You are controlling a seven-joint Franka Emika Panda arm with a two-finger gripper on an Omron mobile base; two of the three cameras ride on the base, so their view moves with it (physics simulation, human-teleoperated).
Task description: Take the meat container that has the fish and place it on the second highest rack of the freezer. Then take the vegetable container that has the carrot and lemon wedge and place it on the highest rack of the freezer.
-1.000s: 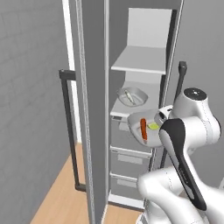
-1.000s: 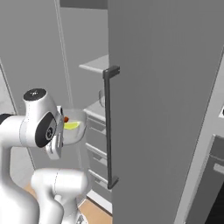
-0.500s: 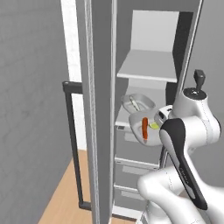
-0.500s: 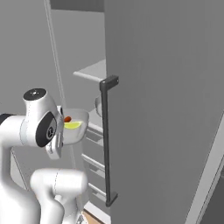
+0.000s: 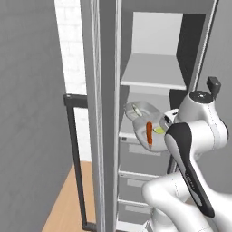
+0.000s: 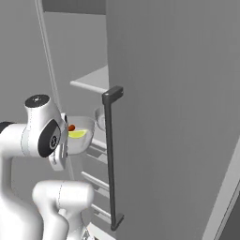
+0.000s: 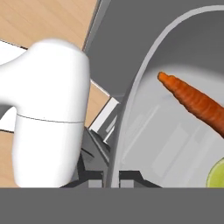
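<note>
Grey vegetable container point(image 7: 175, 131), unlabelled, holding carrot point(image 7: 197, 103), sits clamped by its rim in the jaws.

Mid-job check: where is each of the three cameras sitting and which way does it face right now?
Left base view: behind-left of the arm, facing the open freezer; the vegetable container with the carrot sits before the meat container.
Right base view: behind-right, facing the freezer door's outer face; arm at lower left.
Hand view: on the hand, looking along the shut gripper clamping the container rim.
All share the container and carrot.
</note>
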